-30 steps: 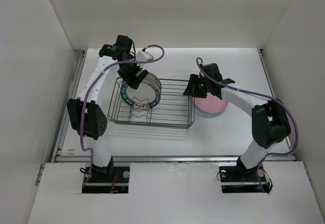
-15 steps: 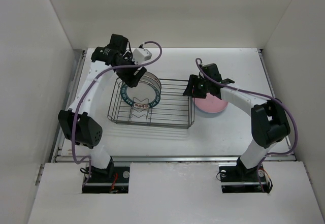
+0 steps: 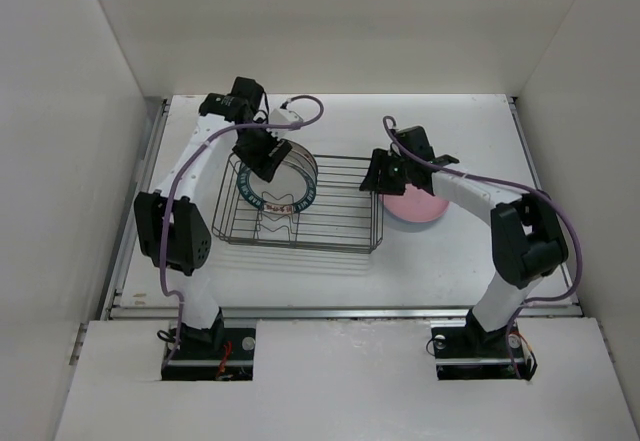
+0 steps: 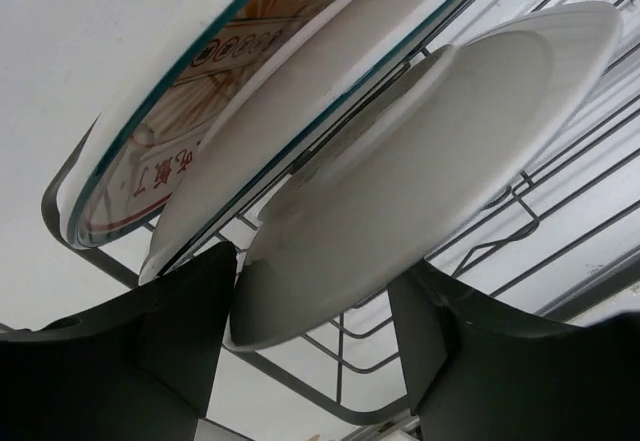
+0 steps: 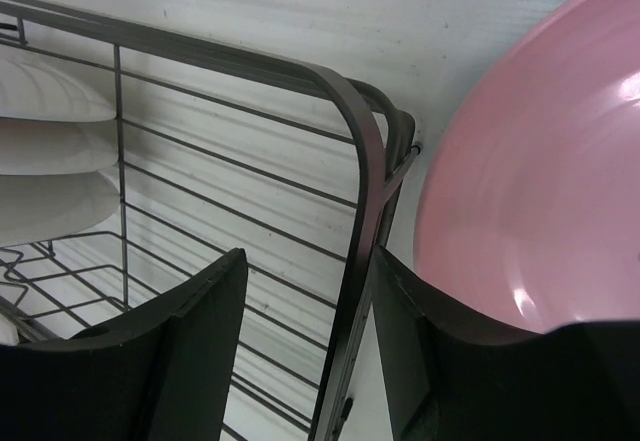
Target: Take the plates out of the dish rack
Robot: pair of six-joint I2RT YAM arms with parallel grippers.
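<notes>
On the white table (image 3: 460, 261) the wire dish rack (image 3: 300, 246) is set near the middle. Plates are stood at its left end, and a pink plate (image 3: 420, 209) is laid just beside its right end. A white plate (image 4: 420, 161), next to a teal-rimmed plate (image 4: 130, 151), is straddled by the left gripper (image 4: 315, 281); whether it is pinched cannot be told. The rack's right rim is straddled loosely by the right gripper (image 5: 310, 271), with nothing held. With a shallow hold, the plate could be dropped or scraped against its neighbour.
</notes>
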